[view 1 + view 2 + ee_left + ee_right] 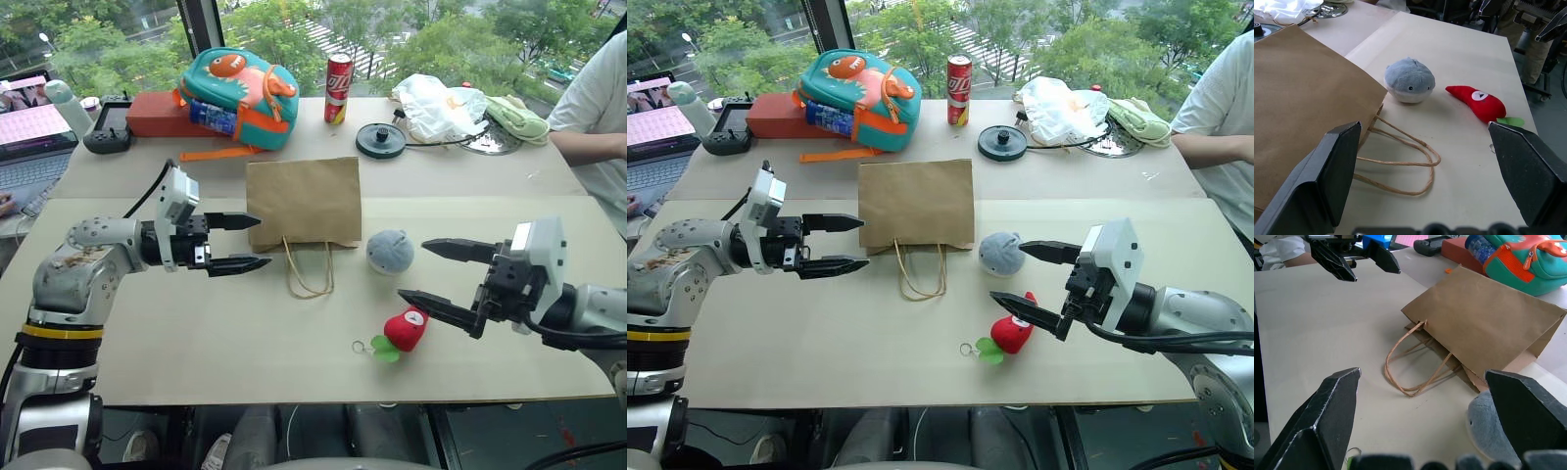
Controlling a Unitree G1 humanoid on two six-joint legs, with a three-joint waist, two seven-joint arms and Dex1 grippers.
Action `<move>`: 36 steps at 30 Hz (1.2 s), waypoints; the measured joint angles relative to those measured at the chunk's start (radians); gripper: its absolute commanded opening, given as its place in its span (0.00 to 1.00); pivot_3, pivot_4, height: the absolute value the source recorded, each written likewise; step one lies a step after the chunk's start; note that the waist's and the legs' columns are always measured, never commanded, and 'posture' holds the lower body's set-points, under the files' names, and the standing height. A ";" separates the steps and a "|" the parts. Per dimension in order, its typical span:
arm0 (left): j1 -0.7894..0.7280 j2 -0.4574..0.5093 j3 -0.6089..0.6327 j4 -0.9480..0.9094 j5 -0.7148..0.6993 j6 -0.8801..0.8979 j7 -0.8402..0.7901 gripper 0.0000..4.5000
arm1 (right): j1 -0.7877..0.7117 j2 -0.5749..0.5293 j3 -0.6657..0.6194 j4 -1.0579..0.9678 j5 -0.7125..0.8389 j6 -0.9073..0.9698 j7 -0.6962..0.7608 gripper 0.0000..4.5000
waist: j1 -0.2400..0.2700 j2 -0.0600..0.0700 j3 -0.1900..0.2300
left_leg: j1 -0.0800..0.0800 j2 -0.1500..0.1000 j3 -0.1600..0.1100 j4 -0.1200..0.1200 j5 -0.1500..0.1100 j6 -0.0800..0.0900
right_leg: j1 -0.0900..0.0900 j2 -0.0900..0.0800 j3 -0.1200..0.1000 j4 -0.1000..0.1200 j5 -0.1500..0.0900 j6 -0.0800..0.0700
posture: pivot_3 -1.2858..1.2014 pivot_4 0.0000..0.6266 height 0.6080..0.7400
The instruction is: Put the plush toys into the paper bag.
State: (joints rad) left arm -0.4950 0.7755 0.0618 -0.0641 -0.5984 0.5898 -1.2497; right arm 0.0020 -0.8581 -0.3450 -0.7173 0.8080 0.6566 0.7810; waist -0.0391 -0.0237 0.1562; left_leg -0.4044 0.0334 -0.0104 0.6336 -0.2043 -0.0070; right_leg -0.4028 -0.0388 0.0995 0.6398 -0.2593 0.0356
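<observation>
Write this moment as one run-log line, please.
left tool: open, empty | right tool: open, empty | grey-blue fuzzy ball toy, red strawberry toy: on table | flat brown paper bag: unfilled

Bright, even daylight from the window (294,39) behind the bench (196,333) — soft, faint shadows, sharp focus throughout.

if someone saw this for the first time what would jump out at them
Probably the brown paper bag lying flat mid-table, handles toward the robot, with the grey-blue plush ball just off its right corner and the red strawberry plush nearer the table's front edge. The left gripper and right gripper hang open on either side, holding nothing.
</observation>
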 measured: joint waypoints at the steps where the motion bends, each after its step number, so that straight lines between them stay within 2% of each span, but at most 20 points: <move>1: 0.000 0.000 0.000 0.000 0.000 0.000 0.000 0.99 | 0.000 0.000 0.000 0.000 0.000 0.000 0.000 1.00 | 0.000 0.000 0.000 | 0.000 0.000 0.000 0.000 0.000 0.000 | 0.000 0.000 0.000 0.000 0.000 0.000 | 0.52 0.24 0.99; 12: -0.005 -0.009 -0.015 0.025 0.017 -0.030 -0.020 0.99 | 0.006 0.004 0.014 -0.012 0.000 0.000 -0.030 1.00 | 0.000 0.000 0.000 | 0.000 0.000 0.000 0.000 0.000 0.000 | 0.000 0.000 0.000 0.000 0.000 0.000 | 0.52 0.24 0.99; 17: -0.027 -0.011 -0.091 0.098 0.105 -0.174 -0.096 0.99 | 0.011 0.009 0.017 -0.024 0.002 0.002 -0.058 1.00 | 0.001 0.000 0.000 | 0.000 0.000 0.000 0.000 0.000 0.000 | 0.000 0.000 0.000 0.000 0.000 0.000 | 0.52 0.24 0.99; 23: -0.181 -0.060 -0.201 0.328 0.255 -0.461 -0.227 0.99 | 0.045 0.027 0.021 -0.072 0.025 0.015 -0.111 1.00 | 0.012 0.000 0.000 | -0.001 -0.001 0.000 0.001 0.000 0.000 | 0.000 0.000 0.000 0.000 0.000 -0.001 | 0.52 0.24 0.99; 28: -0.363 -0.170 -0.307 0.606 0.370 -0.730 -0.335 0.99 | 0.069 0.046 0.025 -0.123 0.035 0.028 -0.167 1.00 | 0.025 0.000 0.000 | -0.002 -0.001 0.000 0.002 0.000 0.000 | 0.000 0.000 0.000 0.000 0.000 -0.001 | 0.52 0.24 0.99; 36: -0.585 -0.319 -0.433 1.046 0.503 -1.108 -0.357 0.99 | 0.113 0.066 0.035 -0.191 0.040 0.032 -0.260 1.00 | 0.021 0.000 0.000 | -0.003 -0.002 -0.001 0.003 0.000 0.001 | 0.000 0.000 0.000 0.000 0.000 -0.001 | 0.52 0.24 0.99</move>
State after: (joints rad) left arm -1.0795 0.4568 -0.3709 0.9816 -0.0958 -0.5184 -1.6064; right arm 0.1150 -0.7922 -0.3099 -0.9083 0.8484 0.6887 0.5213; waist -0.0178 -0.0242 0.1561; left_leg -0.4075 0.0318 -0.0117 0.6363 -0.2047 -0.0062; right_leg -0.4028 -0.0386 0.0995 0.6398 -0.2590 0.0349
